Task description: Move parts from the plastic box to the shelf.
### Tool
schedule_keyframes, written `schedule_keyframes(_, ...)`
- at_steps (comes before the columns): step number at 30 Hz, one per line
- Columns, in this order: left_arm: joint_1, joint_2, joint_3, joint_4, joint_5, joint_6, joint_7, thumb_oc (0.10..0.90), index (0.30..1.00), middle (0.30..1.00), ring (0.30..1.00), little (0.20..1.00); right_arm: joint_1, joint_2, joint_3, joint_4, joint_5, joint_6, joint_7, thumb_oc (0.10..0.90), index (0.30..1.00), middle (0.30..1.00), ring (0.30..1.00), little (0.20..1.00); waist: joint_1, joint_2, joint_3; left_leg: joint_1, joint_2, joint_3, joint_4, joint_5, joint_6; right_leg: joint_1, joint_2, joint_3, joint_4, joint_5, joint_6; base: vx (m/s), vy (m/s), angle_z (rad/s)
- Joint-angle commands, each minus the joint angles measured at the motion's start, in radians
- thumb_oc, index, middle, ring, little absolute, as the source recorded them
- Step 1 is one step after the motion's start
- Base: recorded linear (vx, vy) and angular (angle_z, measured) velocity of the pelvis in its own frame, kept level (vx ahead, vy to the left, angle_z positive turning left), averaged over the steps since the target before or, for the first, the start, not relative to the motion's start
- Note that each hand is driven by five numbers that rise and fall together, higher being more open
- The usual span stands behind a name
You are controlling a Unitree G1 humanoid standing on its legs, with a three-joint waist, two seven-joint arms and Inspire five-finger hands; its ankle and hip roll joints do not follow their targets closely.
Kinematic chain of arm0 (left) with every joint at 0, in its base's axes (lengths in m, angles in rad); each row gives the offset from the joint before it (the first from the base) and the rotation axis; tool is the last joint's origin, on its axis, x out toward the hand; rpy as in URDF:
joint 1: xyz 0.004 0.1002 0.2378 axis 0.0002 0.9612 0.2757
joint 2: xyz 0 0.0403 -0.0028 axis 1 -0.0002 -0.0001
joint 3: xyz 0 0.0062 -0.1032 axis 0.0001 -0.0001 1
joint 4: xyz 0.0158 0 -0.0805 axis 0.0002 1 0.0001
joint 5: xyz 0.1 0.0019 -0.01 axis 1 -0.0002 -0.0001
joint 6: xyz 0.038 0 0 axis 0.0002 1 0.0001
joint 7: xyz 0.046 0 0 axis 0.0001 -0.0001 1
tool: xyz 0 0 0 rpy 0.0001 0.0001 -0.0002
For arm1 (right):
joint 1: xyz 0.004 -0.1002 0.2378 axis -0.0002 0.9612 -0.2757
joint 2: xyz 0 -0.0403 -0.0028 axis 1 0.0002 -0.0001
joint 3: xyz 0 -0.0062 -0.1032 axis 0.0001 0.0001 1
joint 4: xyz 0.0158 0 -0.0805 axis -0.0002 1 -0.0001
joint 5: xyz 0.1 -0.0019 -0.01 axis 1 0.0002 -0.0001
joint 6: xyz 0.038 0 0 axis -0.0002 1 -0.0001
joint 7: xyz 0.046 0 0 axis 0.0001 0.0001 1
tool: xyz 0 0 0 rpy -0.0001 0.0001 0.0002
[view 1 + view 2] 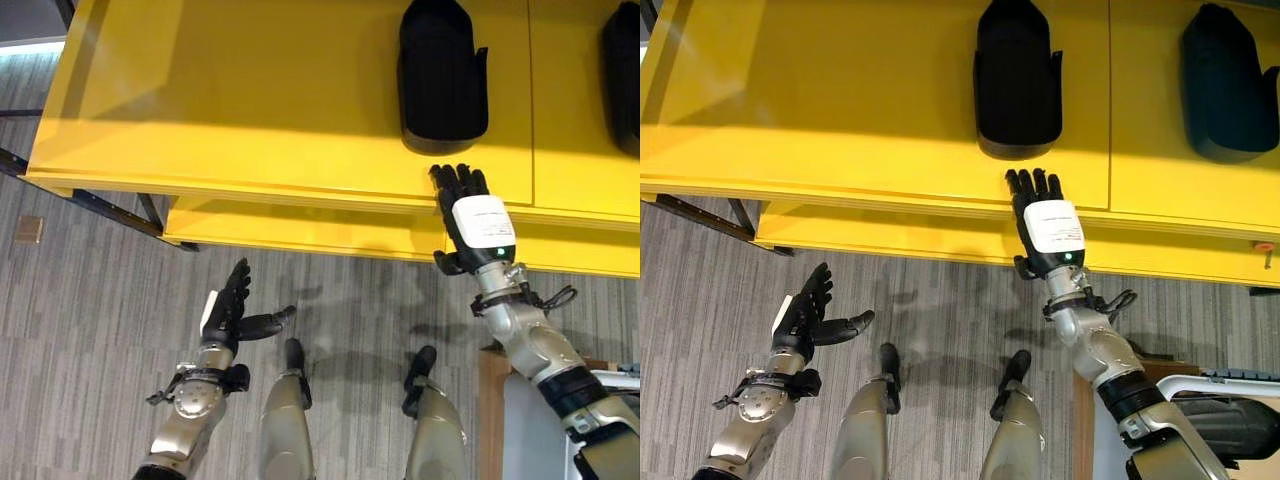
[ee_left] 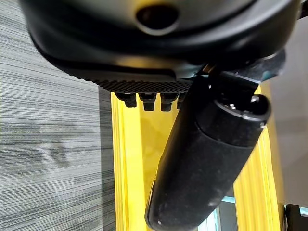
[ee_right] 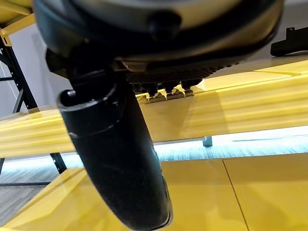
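While the right hand (image 1: pixel 1050 232) lies flat, fingers straight, on the yellow shelf (image 1: pixel 840 110) edge below a black part (image 1: pixel 1015 80); the left hand (image 1: pixel 805 312) hangs open, empty.

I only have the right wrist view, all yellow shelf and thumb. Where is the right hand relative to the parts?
Observer: The right hand is open at the shelf's front edge, fingertips just short of a black part lying on top.
Operator: Any other part up there?
Observer: Yes, a second black part lies further to the right.
Operator: And the left hand?
Observer: The left hand is open over the floor, holding nothing.
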Motion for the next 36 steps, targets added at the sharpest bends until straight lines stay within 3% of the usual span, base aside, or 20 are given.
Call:
schedule_keyframes(1, -0.012, 0.032, 0.008, -0.086, -0.02, -0.103, -0.012, 0.9, 1.0, 1.0, 1.0, 1.0, -0.111, 0.0, 0.031, 0.018, 0.04, -0.013, 0.007, 0.9, 1.0, 1.0, 1.0, 1.0, 0.045, -0.004, -0.025, 0.04, -0.052, 0.001, -0.053, 0.019, 0.057, 0.011, 0.018, 0.005, 0.129, -0.048, 0.033, 0.0, 0.0, 0.0)
schedule_keyframes(36, -0.016, 0.045, 0.023, -0.089, -0.031, -0.1, -0.013, 0.9, 1.0, 1.0, 1.0, 1.0, -0.224, -0.002, 0.06, 0.064, 0.097, -0.011, 0.031, 0.9, 1.0, 1.0, 1.0, 1.0, 0.071, -0.009, -0.016, 0.021, -0.067, -0.006, -0.041, 0.01, 0.069, 0.009, 0.007, -0.004, 0.13, -0.04, 0.036, 0.0, 0.001, 0.0)
